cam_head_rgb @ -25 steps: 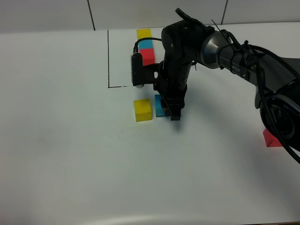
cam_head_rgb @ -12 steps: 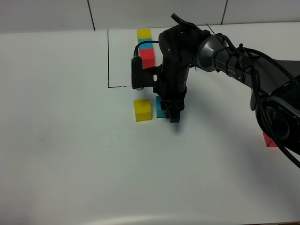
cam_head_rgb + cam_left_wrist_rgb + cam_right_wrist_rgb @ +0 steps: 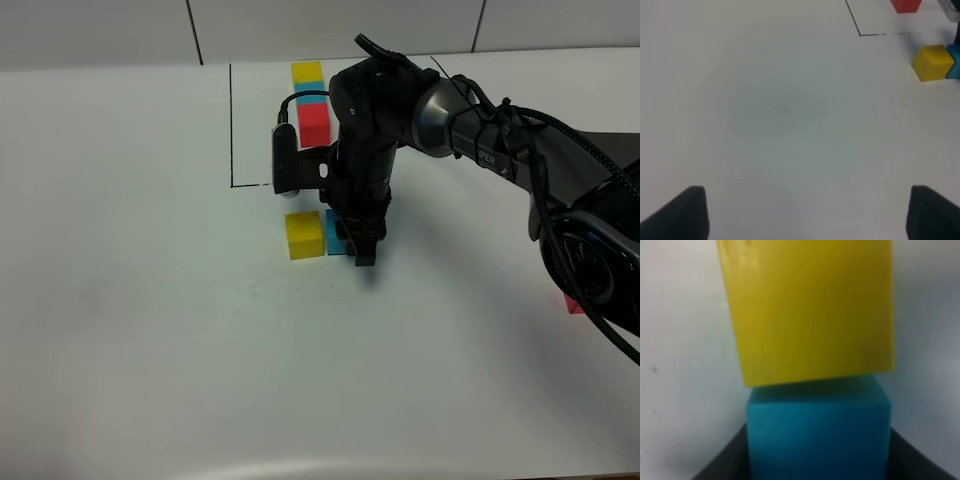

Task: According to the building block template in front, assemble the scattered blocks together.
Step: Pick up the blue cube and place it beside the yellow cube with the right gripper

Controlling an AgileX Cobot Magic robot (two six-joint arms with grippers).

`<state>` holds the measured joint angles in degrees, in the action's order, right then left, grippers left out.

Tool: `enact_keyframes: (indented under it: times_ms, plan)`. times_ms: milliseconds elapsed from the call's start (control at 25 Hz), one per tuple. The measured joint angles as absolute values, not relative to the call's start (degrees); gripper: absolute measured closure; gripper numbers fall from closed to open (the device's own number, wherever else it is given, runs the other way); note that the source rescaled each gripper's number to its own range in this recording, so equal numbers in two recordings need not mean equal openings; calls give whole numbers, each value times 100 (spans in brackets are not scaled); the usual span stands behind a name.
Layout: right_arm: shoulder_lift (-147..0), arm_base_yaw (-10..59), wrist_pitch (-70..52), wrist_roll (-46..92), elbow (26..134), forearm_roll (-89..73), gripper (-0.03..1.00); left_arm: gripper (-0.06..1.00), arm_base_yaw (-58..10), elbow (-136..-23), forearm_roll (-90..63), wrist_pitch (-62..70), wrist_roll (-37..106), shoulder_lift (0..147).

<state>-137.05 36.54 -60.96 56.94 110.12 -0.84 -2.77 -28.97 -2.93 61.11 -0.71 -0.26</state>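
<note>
The building block template, a row of yellow, cyan-blue and red cubes, lies inside a black outline at the back. My right gripper is shut on the scattered cyan-blue cube, which rests on the table against the scattered yellow cube. The right wrist view shows the cyan-blue cube between the fingers, touching the yellow cube. The scattered red cube lies far right, mostly hidden behind the arm. My left gripper is open and empty over bare table.
The left wrist view shows the yellow cube, an edge of the cyan-blue cube, the template's red cube and the outline corner far ahead. The white table ends at a tiled wall.
My right gripper has slid the cyan-blue cube left and slightly nearer, closing the gap to the yellow cube. The yellow cube and the template have not moved.
</note>
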Motion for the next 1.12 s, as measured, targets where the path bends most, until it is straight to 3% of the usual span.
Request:
enact_keyframes:
  times_ms: [1120]
  plan:
    - [-13712, 3759, -6050, 5640, 11012, -151, 95, 10, -277, -2897, -293, 6111, -71, -26]
